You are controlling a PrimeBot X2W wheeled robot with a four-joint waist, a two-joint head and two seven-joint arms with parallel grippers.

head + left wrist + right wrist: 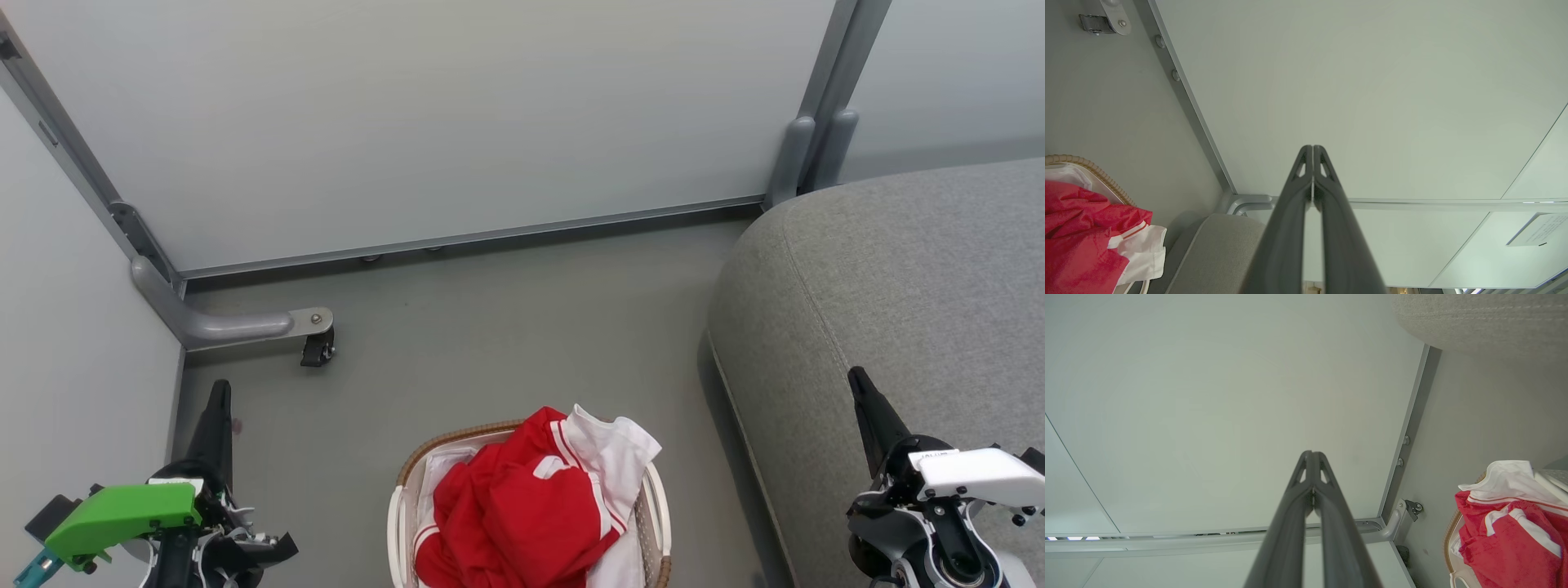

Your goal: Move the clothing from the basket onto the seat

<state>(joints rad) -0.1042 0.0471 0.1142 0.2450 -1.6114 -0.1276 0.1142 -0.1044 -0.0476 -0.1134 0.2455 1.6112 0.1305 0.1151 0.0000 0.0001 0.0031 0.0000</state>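
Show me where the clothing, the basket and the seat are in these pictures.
clothing (522, 506), head view, red fabric at the middle of the pile.
basket (461, 434), head view, far part of the brown woven rim.
seat (898, 269), head view, grey upholstered top.

I could read no text, brand or number in any of the views. A white paper notice (1535, 230) was fixed to a pale wall panel (1490, 249) and carried several lines of tiny print with one short dark mark below them. All of it was too small for me to make out. In the head view a small white label (173, 483) sat on the housing just behind the left pincer (219, 390). A second white label (931, 454) sat behind the right pincer (856, 376). Any lettering on either was too faint and blurred to tell.
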